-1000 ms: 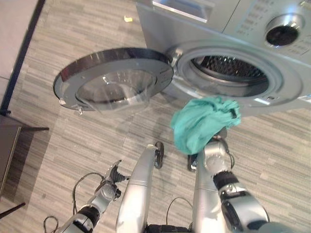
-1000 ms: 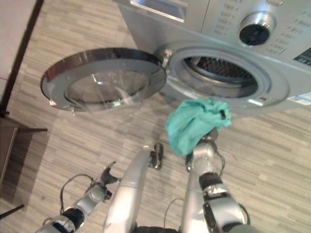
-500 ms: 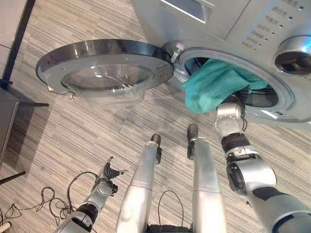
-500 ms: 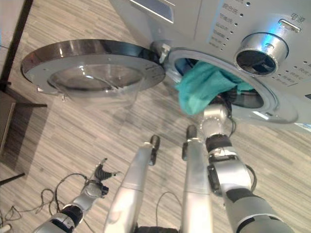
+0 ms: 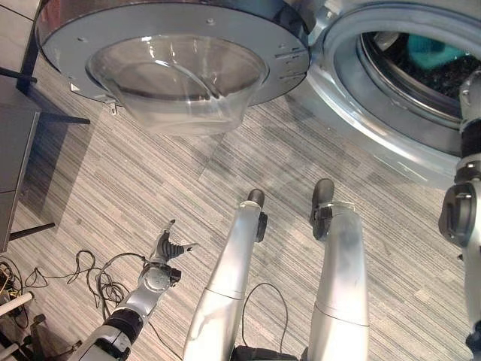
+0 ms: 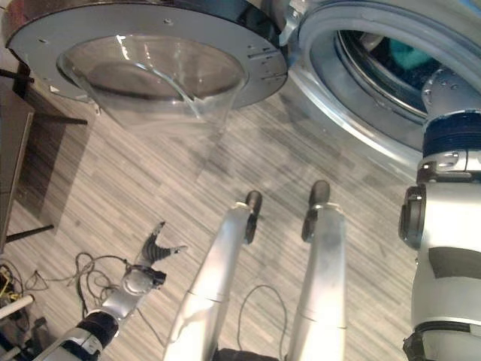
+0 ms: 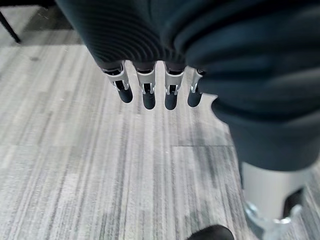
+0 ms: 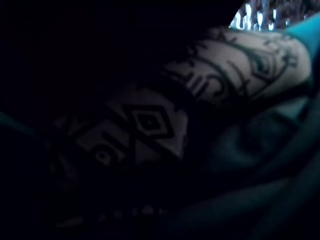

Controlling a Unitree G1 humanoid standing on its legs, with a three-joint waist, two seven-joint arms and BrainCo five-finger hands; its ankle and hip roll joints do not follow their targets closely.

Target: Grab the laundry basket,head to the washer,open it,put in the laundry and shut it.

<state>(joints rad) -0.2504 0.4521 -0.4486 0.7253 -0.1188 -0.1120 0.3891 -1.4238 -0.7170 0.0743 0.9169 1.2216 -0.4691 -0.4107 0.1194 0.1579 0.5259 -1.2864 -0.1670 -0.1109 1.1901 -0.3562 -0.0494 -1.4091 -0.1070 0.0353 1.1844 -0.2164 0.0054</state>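
Observation:
The washer's round glass door (image 5: 173, 45) stands swung wide open to the left. Beside it, the drum opening (image 5: 353, 83) is dark inside, and a teal cloth (image 5: 434, 51) lies deep in the drum. My right arm (image 6: 451, 150) reaches up into the opening, and its hand is hidden inside. In the right wrist view, the teal cloth (image 8: 270, 150) lies close up beside a pale cloth with a black pattern (image 8: 150, 125). My left hand (image 5: 161, 252) hangs low over the floor at the left, open, its fingers (image 7: 145, 95) straight and holding nothing.
A dark piece of furniture with thin legs (image 5: 19, 135) stands at the left edge. The open door overhangs the striped grey floor (image 5: 150, 173) in front of the washer.
The camera has moved in close to the washer. My right arm has carried the teal cloth from the mouth of the opening deep into the drum. The left hand has stayed low.

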